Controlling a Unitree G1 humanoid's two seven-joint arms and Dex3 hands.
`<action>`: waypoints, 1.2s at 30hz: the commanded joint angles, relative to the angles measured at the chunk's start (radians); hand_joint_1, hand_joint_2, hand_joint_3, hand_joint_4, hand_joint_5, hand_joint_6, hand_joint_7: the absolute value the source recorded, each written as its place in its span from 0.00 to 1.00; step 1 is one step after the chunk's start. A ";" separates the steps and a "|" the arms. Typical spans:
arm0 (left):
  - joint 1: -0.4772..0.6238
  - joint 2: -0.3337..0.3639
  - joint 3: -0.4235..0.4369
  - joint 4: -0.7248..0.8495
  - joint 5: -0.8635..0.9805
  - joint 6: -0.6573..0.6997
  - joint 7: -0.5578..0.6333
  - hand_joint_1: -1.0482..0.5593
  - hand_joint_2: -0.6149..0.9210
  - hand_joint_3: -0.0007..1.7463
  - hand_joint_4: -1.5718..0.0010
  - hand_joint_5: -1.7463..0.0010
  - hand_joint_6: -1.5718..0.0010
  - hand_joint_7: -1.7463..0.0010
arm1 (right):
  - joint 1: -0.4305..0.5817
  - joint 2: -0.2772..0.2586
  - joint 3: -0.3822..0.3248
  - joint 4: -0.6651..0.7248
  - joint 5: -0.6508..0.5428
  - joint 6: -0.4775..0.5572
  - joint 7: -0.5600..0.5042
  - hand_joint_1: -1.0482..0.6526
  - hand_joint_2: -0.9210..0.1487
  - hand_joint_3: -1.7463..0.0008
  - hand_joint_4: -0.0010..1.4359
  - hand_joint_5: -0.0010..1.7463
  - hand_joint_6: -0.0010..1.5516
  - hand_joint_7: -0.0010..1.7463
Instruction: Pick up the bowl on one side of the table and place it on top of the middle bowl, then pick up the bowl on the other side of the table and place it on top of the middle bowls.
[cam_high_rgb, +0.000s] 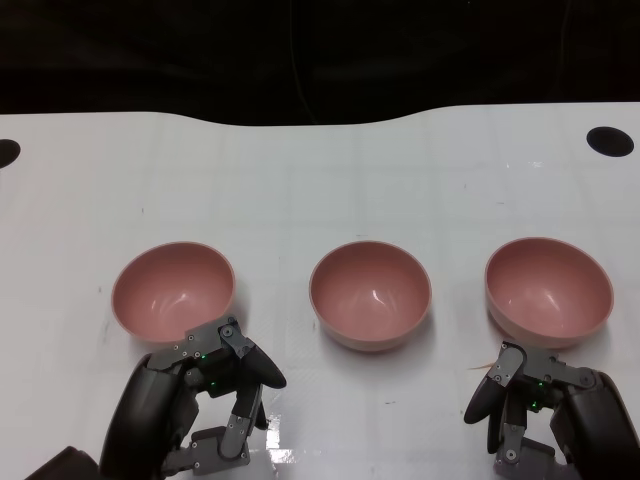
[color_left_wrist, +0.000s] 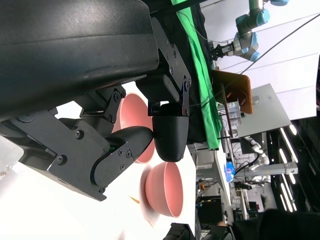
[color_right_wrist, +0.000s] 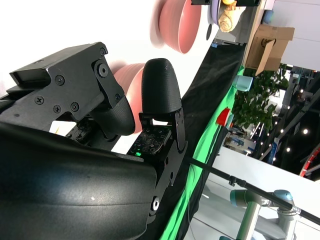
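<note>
White tabletop (cam_high_rgb: 320, 190), three pink bowls in row, well apart. Left hand (cam_high_rgb: 200, 405) just in front of left bowl (cam_high_rgb: 172, 290), fingers closed, holding nothing. Middle bowl (cam_high_rgb: 369, 295) untouched. Right bowl (cam_high_rgb: 548, 290) near right hand (cam_high_rgb: 545, 410) (same deal, empty, fingers closed).

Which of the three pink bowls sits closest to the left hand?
The left bowl: the left hand sits right beside its near rim, unlike the other two.

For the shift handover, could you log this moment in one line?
left hand empty near left bowl | right hand empty | middle bowl unstacked
</note>
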 joint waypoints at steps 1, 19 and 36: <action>0.008 0.009 0.010 -0.001 -0.001 -0.002 0.009 0.55 0.71 0.69 0.50 0.04 0.50 0.24 | 0.003 -0.006 -0.004 -0.003 0.013 -0.001 -0.002 0.61 0.58 0.09 0.63 1.00 0.55 0.82; 0.008 0.012 0.010 -0.002 -0.002 -0.004 0.006 0.55 0.71 0.69 0.51 0.04 0.50 0.24 | -0.001 -0.009 -0.006 -0.001 0.000 -0.007 -0.008 0.61 0.59 0.09 0.64 1.00 0.55 0.82; 0.010 0.009 0.008 -0.008 -0.009 0.007 0.006 0.55 0.71 0.69 0.51 0.04 0.50 0.24 | -0.010 -0.020 -0.011 0.006 0.003 -0.014 0.002 0.58 0.42 0.33 0.50 0.83 0.48 0.64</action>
